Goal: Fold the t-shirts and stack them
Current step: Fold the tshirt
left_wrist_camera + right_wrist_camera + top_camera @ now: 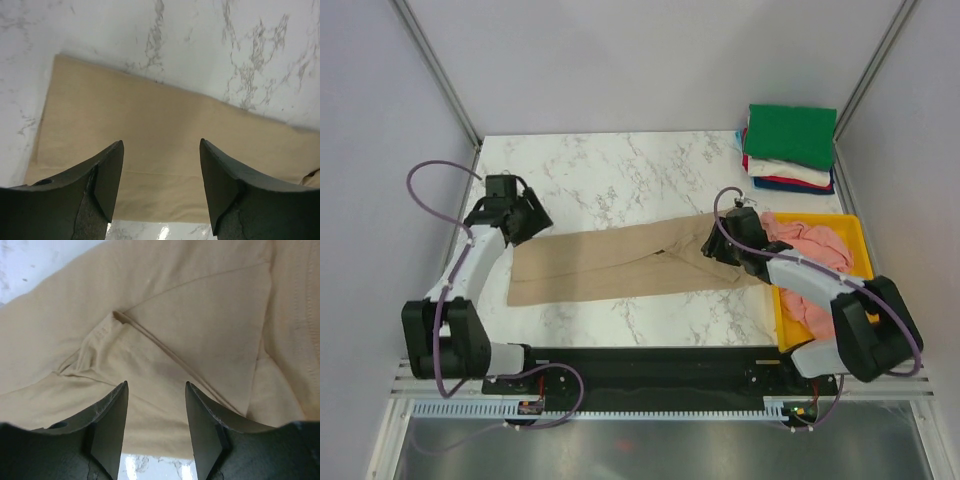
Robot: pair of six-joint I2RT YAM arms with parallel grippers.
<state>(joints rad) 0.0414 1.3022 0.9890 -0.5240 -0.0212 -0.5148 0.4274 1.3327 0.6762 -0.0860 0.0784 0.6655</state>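
Observation:
A pair of tan trousers lies flat across the marble table, folded into a long strip. My left gripper [533, 222] hovers over its left end, open with nothing between the fingers; the left wrist view shows the gripper [160, 142] above the smooth tan trousers [150, 120]. My right gripper [717, 246] hangs over the right end, also open and empty. In the right wrist view this gripper [156, 383] sits above a fold and seams of the tan trousers. Folded t-shirts are stacked at the back right, a green one [790, 133] on top.
A yellow tray [783, 325] stands at the right edge beside the right arm, holding a crumpled pink t-shirt [812, 245]. White [790, 171] and red [788, 183] layers show under the green one. Grey walls enclose the table [620, 170] on three sides.

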